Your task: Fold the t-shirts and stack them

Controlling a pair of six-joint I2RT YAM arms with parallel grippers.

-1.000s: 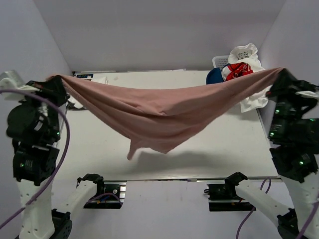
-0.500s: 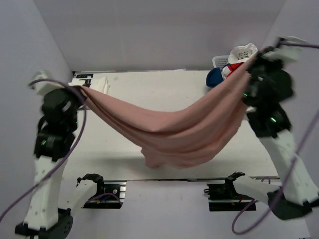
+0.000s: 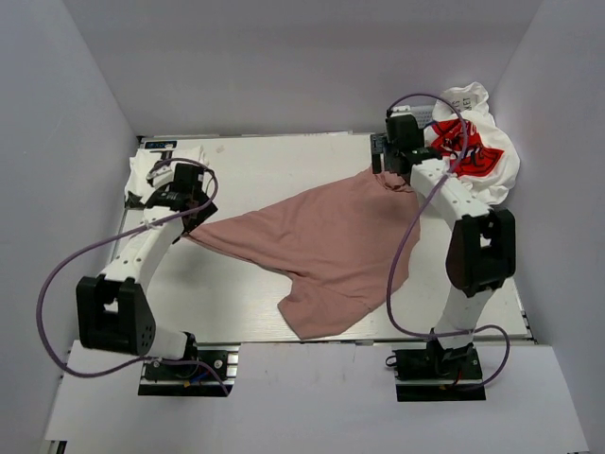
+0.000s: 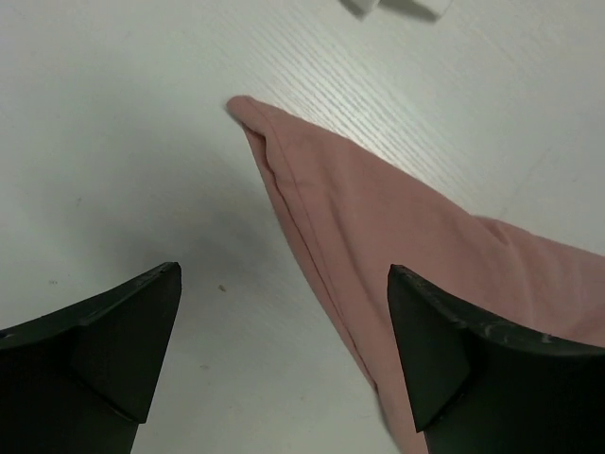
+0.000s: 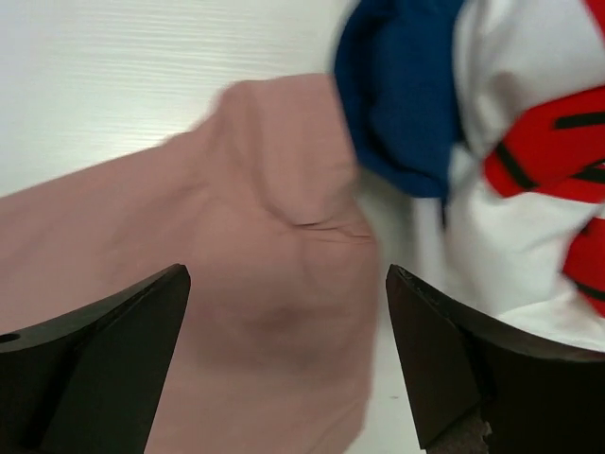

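Lying flat, pink tee (image 3: 321, 236) abuts the navy tee (image 5: 402, 99).

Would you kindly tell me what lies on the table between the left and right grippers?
The dusty-pink t-shirt lies spread flat across that stretch, one corner by the left gripper, another by the right gripper; the top external view shows it.

Dusty-pink t-shirt (image 3: 321, 241); red-printed white tee (image 3: 482, 156); blue tee (image 5: 402, 99).
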